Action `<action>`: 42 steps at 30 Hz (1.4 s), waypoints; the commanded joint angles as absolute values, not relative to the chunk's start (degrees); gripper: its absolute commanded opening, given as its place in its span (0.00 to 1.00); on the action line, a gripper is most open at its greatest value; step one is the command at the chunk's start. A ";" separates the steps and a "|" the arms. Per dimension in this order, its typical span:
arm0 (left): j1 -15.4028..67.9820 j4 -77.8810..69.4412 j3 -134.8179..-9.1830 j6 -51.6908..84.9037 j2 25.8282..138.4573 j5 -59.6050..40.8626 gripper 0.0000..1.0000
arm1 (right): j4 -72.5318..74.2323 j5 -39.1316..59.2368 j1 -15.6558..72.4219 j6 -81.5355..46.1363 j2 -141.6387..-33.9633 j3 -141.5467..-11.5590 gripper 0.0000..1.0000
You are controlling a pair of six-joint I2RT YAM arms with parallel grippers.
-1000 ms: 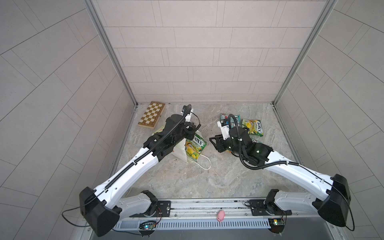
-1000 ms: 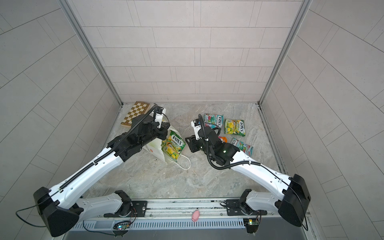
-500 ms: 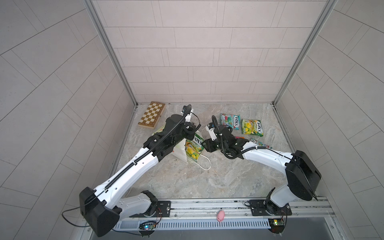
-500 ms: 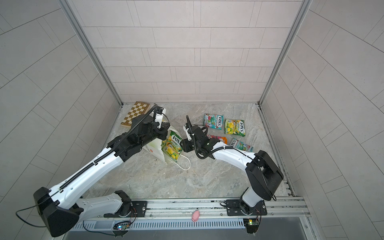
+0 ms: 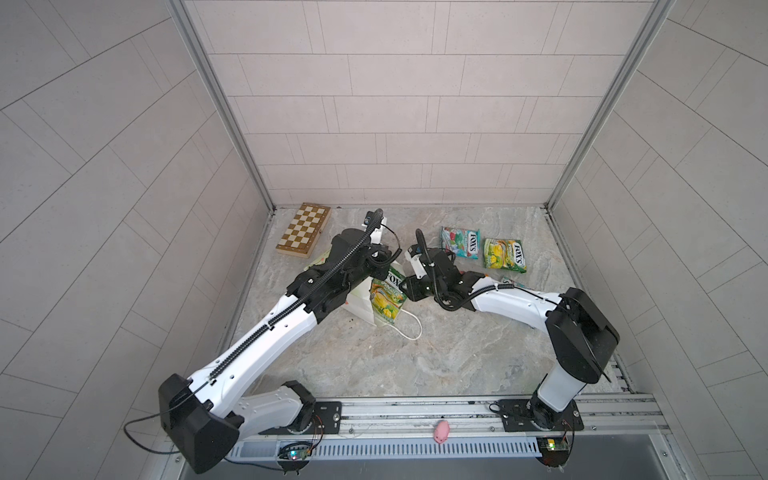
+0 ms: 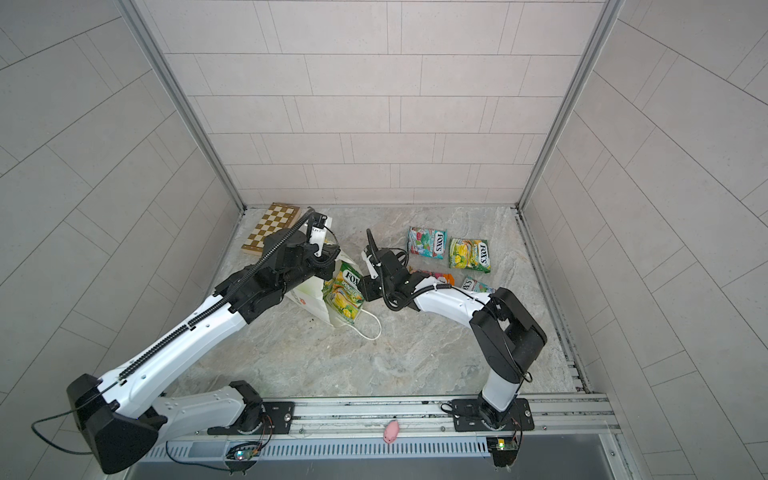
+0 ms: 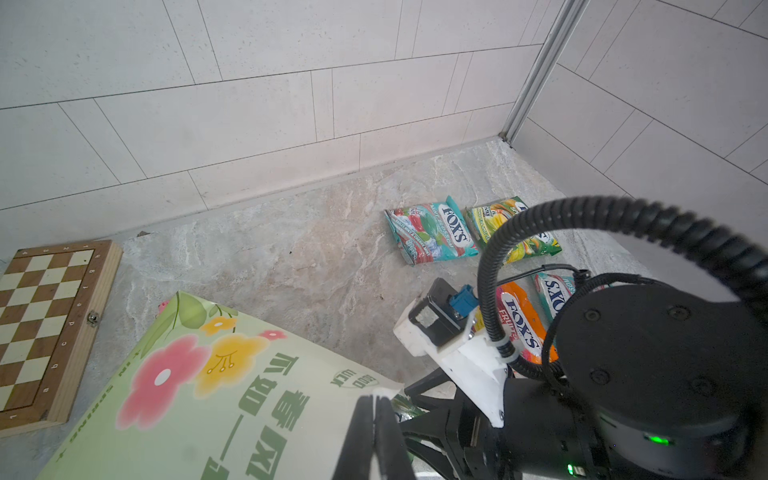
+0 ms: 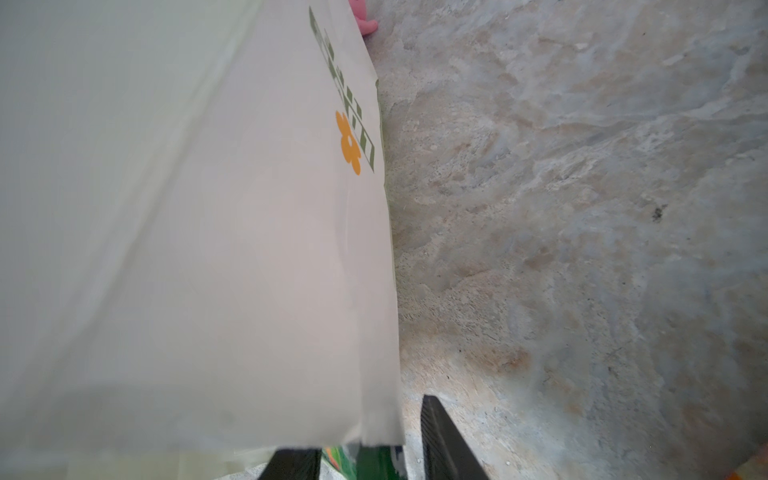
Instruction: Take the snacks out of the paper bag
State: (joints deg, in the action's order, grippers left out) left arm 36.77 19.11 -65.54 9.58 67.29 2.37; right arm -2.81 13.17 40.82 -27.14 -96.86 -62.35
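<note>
right gripper [image 5: 406,291] has swung from the freed snacks [image 5: 460,242] at 2 o'clock to the paper bag [image 5: 359,302] at 10 o'clock.
its jaws sit part open astride the yellow-green packet [image 5: 387,297] poking from the bag's mouth; left gripper [image 7: 376,405] pinches the bag rim, so a pull-out looks next.

Between right jaws: edge of the green packet [image 8: 365,461]; a narrow free gap stays beside it.
One side of right jaws: white wall of the paper bag [image 8: 208,249], very close, blocks.
Other side of right jaws: bare tabletop [image 8: 582,249], free.
Behind right jaws: orange packet [image 6: 434,276] lies near.
Beside left jaws: the right arm [image 7: 665,353] stands close and closes this way.
</note>
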 commanded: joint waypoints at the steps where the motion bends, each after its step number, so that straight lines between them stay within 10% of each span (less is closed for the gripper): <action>1: 36.87 17.75 -66.25 9.64 67.35 2.31 0.00 | -4.37 11.43 40.82 -27.13 -95.93 -61.41 0.29; 21: 36.85 18.98 -66.71 9.67 68.55 4.41 0.00 | -12.03 8.94 41.18 -25.07 -85.67 -58.33 0.00; 42: 36.87 19.43 -66.56 9.41 67.02 4.47 0.00 | -20.90 -1.19 39.56 -20.34 -56.97 -58.00 0.00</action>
State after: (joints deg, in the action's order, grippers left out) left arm 36.77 19.86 -65.54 9.56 68.36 4.56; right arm -19.49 3.68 40.40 -21.37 -58.26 -56.60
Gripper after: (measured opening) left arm 0.060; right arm 0.047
